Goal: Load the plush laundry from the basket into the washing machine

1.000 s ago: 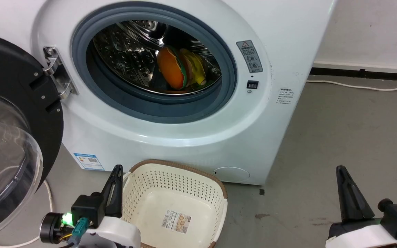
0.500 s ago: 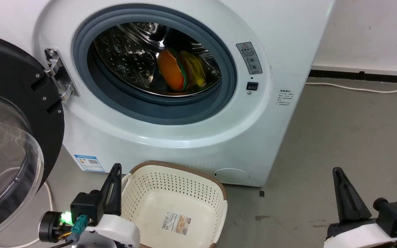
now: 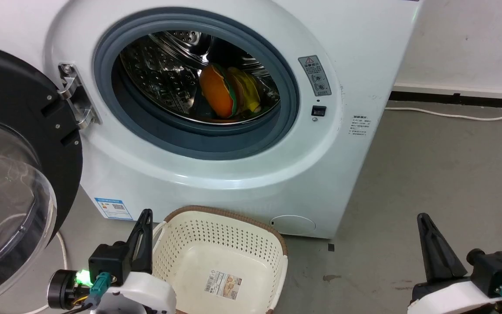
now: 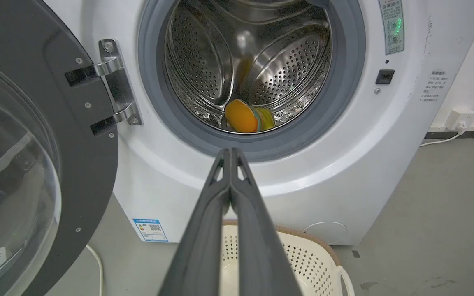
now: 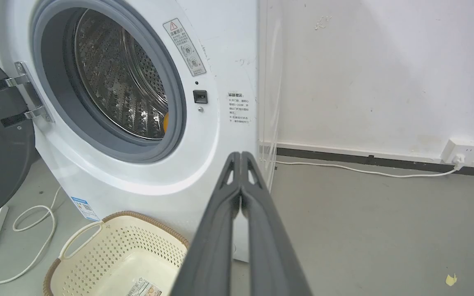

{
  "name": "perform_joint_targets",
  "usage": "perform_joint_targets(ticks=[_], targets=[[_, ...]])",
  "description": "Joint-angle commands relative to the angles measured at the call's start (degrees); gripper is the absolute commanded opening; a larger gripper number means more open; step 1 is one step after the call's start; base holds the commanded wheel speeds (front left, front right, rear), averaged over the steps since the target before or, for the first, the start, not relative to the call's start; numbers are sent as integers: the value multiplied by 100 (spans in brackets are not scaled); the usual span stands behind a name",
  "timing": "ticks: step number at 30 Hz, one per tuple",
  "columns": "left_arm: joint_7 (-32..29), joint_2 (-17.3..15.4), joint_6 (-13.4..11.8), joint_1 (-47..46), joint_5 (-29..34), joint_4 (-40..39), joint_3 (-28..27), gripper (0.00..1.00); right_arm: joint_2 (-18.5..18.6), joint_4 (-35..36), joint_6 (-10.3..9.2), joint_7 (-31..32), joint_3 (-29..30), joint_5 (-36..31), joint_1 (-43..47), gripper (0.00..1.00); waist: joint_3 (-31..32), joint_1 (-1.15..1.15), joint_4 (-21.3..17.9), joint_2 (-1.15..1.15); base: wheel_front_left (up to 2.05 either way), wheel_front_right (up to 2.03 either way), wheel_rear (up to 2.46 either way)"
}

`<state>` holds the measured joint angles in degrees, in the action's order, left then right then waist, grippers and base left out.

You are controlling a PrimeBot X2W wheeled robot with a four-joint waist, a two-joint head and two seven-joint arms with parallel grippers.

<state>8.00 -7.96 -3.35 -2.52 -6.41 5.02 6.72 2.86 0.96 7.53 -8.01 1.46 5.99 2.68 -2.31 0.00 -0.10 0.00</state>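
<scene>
Plush laundry (image 3: 227, 97) lies inside the washing machine (image 3: 242, 174); the basket (image 3: 233, 213) carries just its bottom sticker (image 3: 225, 279).

Head view: the toy rests low in the steel drum (image 3: 159, 74), right of centre and beyond the grey gasket (image 3: 198, 139). The basket stands on the floor (image 3: 429, 174) just near the machine. The left end effector (image 3: 145, 216) hangs at its left rim and the right end effector (image 3: 423, 220) is well off to the right. The door (image 3: 20, 100) is open at the left.
Left wrist view: its fingers are pressed together on nothing and aim at the opening.
Right wrist view: its fingers are likewise pressed together and empty.
Loading looks done. The risk is that the toy tips forward onto the gasket and gets pinched when the door closes. An arm could also clip the basket.
</scene>
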Motion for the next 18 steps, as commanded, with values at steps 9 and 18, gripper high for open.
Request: perform_joint_targets(ticks=[9, 18], targets=[[-126, 92, 64, 96, 130, -102, -113, 0, 1, -26, -2, 124, -30, -114, -127, 0, 30, 0, 1, 0, 0, 0, 0], [-232, 158, 106, 120, 210, -164, -200, 0, 1, -37, -3, 230, -48, -190, -149, 0, 62, 0, 3, 0, 0, 0, 0]])
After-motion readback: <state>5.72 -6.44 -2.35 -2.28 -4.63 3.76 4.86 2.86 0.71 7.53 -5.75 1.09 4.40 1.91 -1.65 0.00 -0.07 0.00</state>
